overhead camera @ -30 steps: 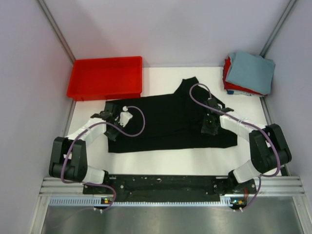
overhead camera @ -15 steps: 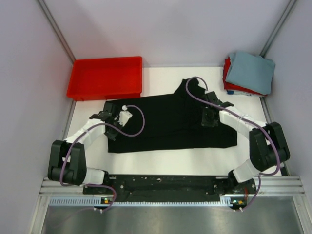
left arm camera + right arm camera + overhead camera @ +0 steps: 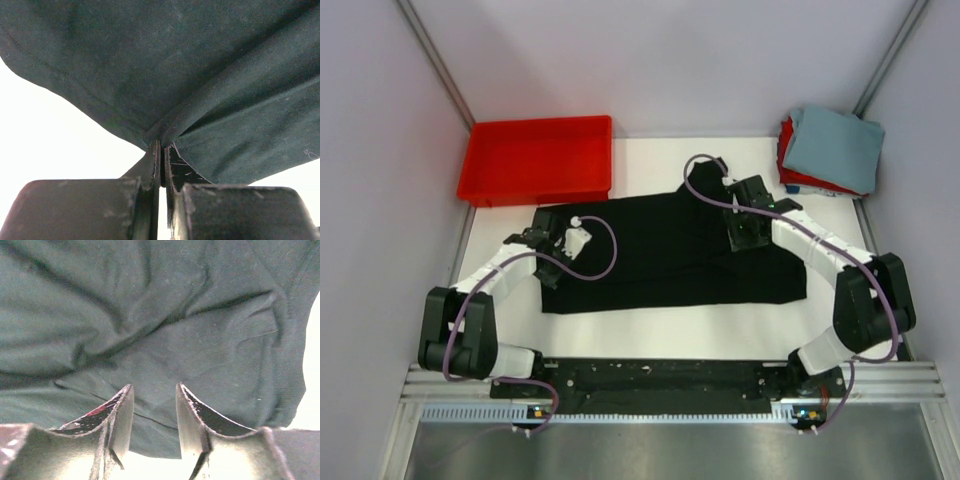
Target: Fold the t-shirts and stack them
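A large black t-shirt [image 3: 660, 255] lies spread across the middle of the table. My left gripper [image 3: 546, 228] is at the shirt's far left corner, shut on the cloth. In the left wrist view its jaws [image 3: 162, 147] pinch a gathered fold of the black t-shirt [image 3: 175, 65]. My right gripper [image 3: 740, 238] hovers over the shirt's upper right part, near a raised hump of cloth. Seen from the right wrist, the gripper [image 3: 154, 390] is open, with the black t-shirt [image 3: 150, 315] wrinkled below and nothing between the fingers. A folded grey-blue t-shirt [image 3: 832, 145] sits on a red t-shirt [image 3: 792, 178] at the back right.
A red plastic tray [image 3: 538, 158] stands at the back left, close behind my left gripper. Walls close in both sides of the table [image 3: 650, 330]. The purple cables of both arms loop over the shirt.
My right gripper has moved away from me over the shirt, and its jaws have opened. The left arm and its grip have not moved.
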